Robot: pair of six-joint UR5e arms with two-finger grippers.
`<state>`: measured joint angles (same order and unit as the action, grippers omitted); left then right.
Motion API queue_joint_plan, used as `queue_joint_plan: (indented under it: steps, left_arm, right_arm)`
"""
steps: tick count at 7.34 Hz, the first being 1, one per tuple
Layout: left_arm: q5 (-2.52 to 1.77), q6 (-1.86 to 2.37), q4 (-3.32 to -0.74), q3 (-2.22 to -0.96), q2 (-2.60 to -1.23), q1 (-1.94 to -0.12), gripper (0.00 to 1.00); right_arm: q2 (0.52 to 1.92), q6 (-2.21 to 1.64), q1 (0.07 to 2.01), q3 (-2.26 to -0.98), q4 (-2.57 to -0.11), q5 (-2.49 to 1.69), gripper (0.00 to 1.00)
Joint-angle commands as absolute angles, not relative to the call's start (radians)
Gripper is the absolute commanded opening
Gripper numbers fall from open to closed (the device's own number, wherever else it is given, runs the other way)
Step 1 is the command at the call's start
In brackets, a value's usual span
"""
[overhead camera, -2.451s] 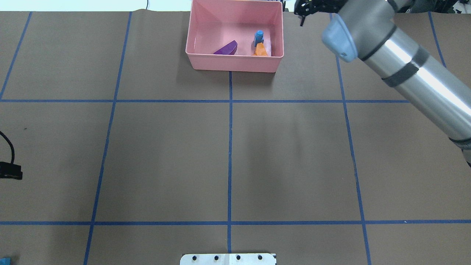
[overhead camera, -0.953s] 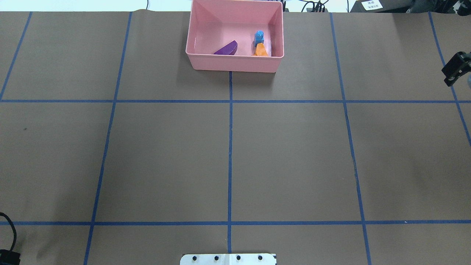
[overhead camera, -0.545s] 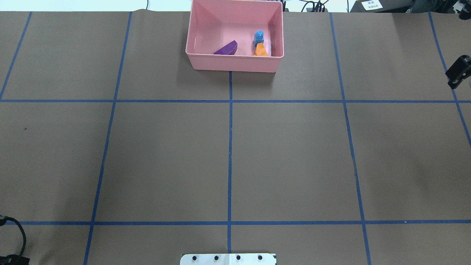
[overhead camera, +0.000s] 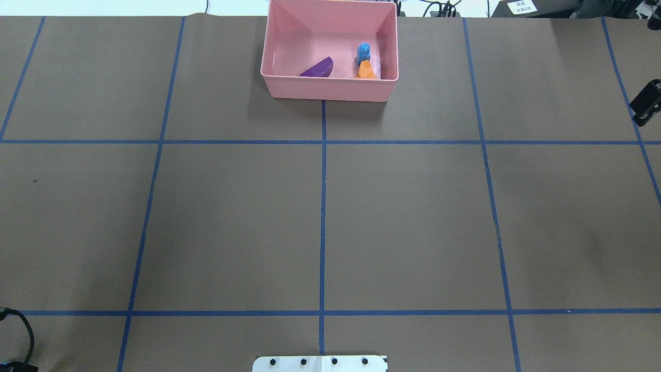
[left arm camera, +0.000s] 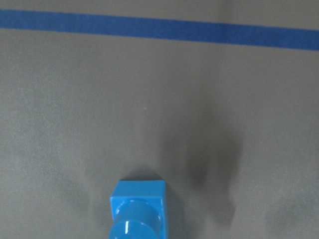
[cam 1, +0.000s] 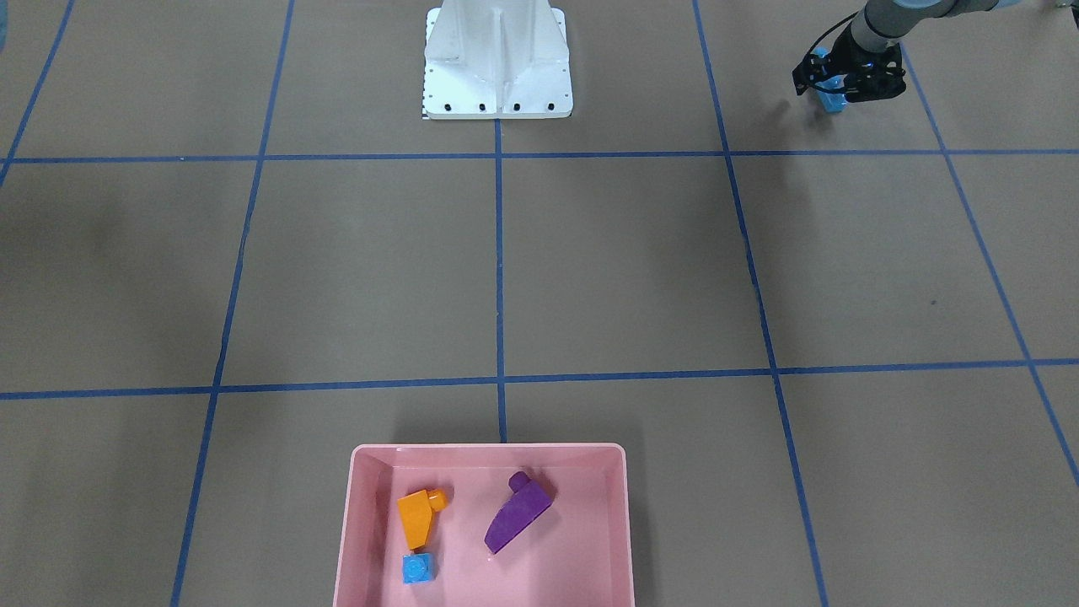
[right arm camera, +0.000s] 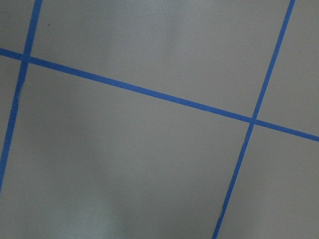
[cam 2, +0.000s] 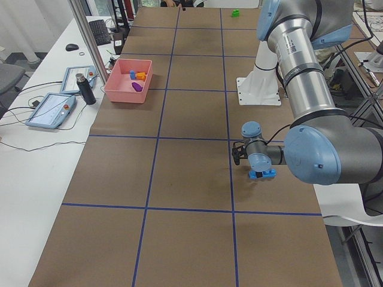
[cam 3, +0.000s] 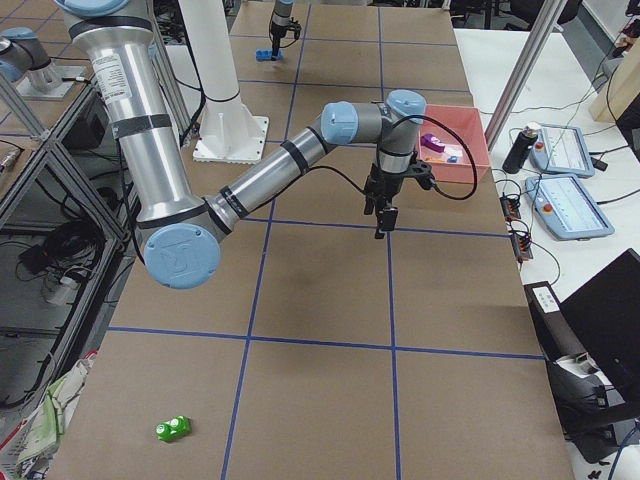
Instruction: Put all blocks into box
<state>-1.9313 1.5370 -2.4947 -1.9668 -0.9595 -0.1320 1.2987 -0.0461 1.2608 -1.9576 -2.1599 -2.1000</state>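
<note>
The pink box (overhead camera: 330,88) stands at the far middle of the table and holds the purple sloped block (overhead camera: 317,68), the orange sloped block (overhead camera: 366,70) and the tiny blue cube (overhead camera: 363,51). It also shows in the front view (cam 1: 362,523). The long blue bar (cam 1: 833,102) lies on the table near the robot's left side. My left gripper (cam 1: 839,88) hangs right over it and its jaws look open around it. The left wrist view shows the bar's end (left arm camera: 138,209). The green block (cam 3: 173,429) lies far out on my right. My right gripper (cam 3: 385,222) hangs empty above the table, right of the box.
The white robot base (cam 1: 497,63) stands at the table's near middle. Blue tape lines cross the brown table. Tablets and a dark bottle (cam 2: 84,88) sit on the white side desk beyond the box.
My right arm has pulled back from beside the box to the overhead view's right edge. My left gripper has slid down the left edge, almost out of that view.
</note>
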Motion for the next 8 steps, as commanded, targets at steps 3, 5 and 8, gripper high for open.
queue_joint_plan:
  steps: [3, 5, 8]
  left_arm:
    - [-1.933, 1.531, -2.502, -1.971, -0.954, -0.098, 0.14]
    - [-1.945, 1.532, -2.587, -2.02, -0.895, -0.098, 0.0]
    - [-2.138, 1.542, -2.588, -2.204, -0.828, -0.244, 0.0]
  right_arm:
    - [1.308, -0.044, 1.264, -1.96, -2.16, -2.1, 1.0]
    - [1.319, -0.032, 1.273, -1.96, -2.16, -2.102, 1.0]
    - [1.423, 0.005, 1.29, -1.98, -2.142, -2.102, 1.0]
